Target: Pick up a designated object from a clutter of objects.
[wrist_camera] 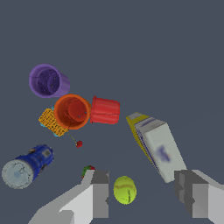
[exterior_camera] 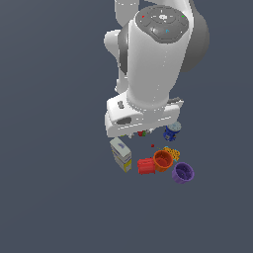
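Gripper: spread wide, nothing held; it is hung above the ball, which is seen between the two fingers.
Purple cup: found at the far edge of the clutter, standing upright with its hollow mouth open to the wrist camera; in the exterior view it sits toward the exterior view's right, just beside the orange cup.
Neighbours: a red cup is touching the orange one; a blue can lies well apart; a box is near the ball; a tiny strawberry is on the ball's other side.
Handling: judged light, stiff and thin-walled, likely smooth and prone to roll.
Hold: best taken across the rim, one finger inside the hollow.
Writing: a blurred blue mark is seen on the box; nothing can be read.
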Tool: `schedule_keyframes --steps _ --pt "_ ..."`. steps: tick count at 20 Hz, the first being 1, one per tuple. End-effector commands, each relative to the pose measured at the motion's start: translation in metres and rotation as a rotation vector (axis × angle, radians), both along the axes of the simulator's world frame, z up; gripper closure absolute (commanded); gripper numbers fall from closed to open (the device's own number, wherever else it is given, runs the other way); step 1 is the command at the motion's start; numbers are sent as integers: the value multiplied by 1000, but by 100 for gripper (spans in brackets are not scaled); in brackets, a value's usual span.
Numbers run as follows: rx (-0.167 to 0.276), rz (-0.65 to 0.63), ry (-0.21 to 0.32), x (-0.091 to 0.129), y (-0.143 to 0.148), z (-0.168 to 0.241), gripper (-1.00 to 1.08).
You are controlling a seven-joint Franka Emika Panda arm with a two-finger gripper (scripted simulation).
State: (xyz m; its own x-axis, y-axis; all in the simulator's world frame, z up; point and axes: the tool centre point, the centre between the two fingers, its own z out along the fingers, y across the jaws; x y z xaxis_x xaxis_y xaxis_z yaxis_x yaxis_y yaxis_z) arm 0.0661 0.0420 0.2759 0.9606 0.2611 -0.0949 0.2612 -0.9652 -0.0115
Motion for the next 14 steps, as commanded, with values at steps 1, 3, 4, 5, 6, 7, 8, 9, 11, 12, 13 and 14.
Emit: schedule_keyframes --steps 1,3,4,5,6,7,8,9,11,12,13,14 --pt "-3 61 12 13 12 -7 -20" --pt "-5 109 21 22 21 -13 -20" --pt "-6 133 26 27 26 -16 -20" --pt "-7 157 31 31 31 -19 -20" --pt "-8 181 36 36 36 -23 -20" --pt "-9 204 41 40 40 -26 -20" --pt "-9 228 46 44 45 -30 -20" --pt "-10 252 50 48 50 -34 -20" --pt "-11 298 60 55 60 -41 -20" --pt "-12 322 65 59 65 -46 -20" --pt "-13 345 71 62 71 -50 -20" --pt "-13 368 76 65 76 -54 -20"
